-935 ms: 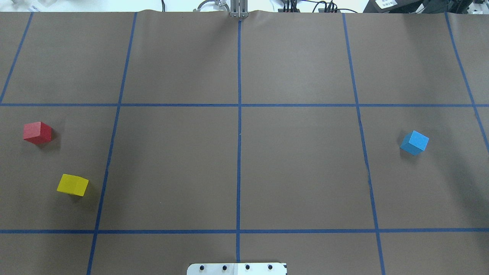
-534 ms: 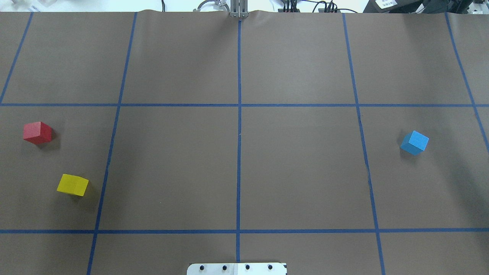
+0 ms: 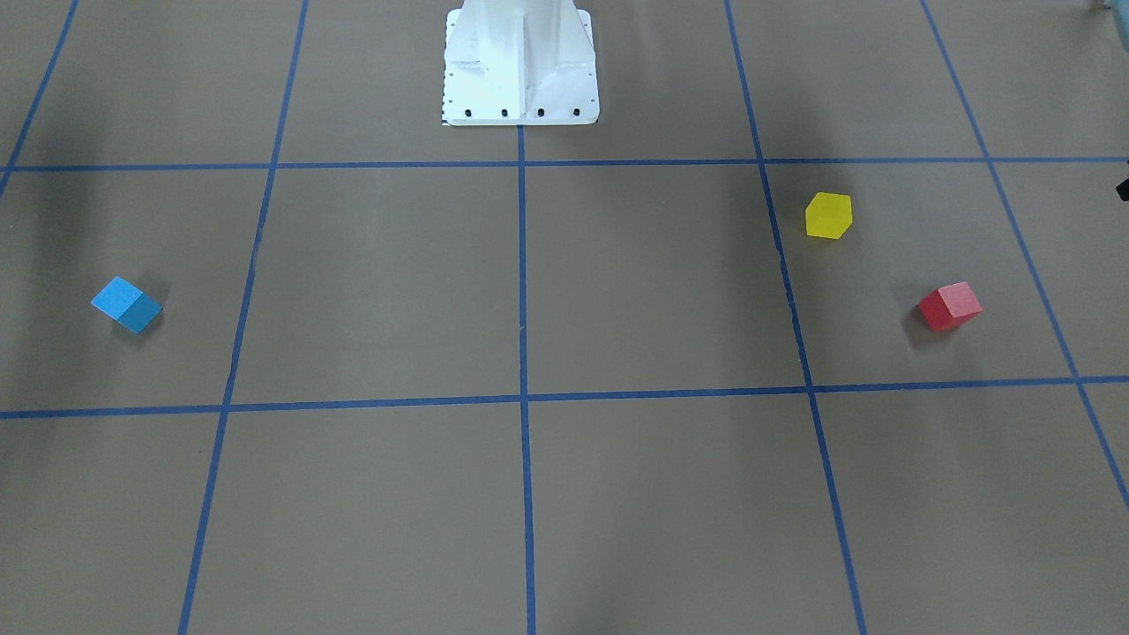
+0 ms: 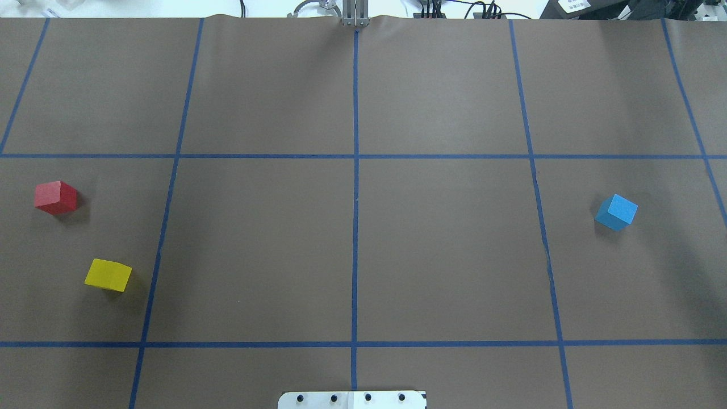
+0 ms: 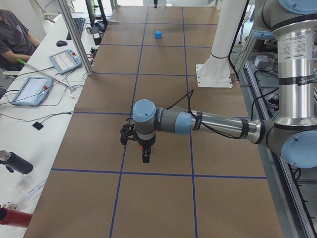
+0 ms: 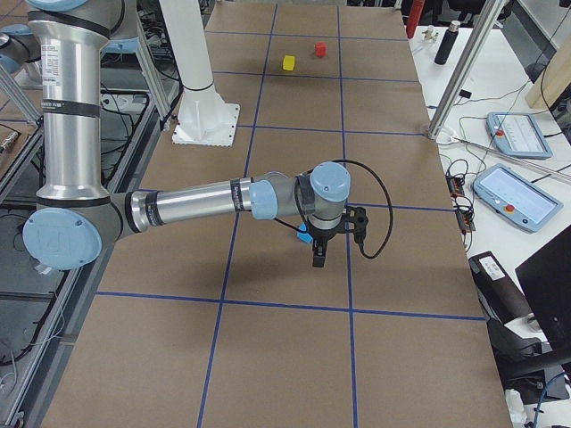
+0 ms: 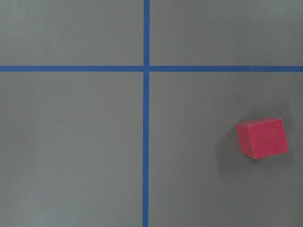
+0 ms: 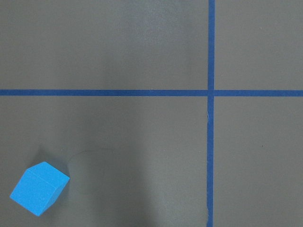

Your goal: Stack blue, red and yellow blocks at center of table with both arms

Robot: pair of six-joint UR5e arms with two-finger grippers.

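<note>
Plainly, nothing is stacked yet; all three pickups are left to do. Over the ends of the table [image 4: 255,244] hover the left gripper [image 5: 145,157] and right gripper [image 6: 318,260]; I cannot tell their finger spread. From centre, the blue block [image 4: 616,212] lies at three o'clock, the red block [image 4: 55,197] at nine, and the yellow block [image 4: 108,275] at eight. Each is a cube with no long axis, turned askew to the grid.

no legible text, no readable labels
</note>
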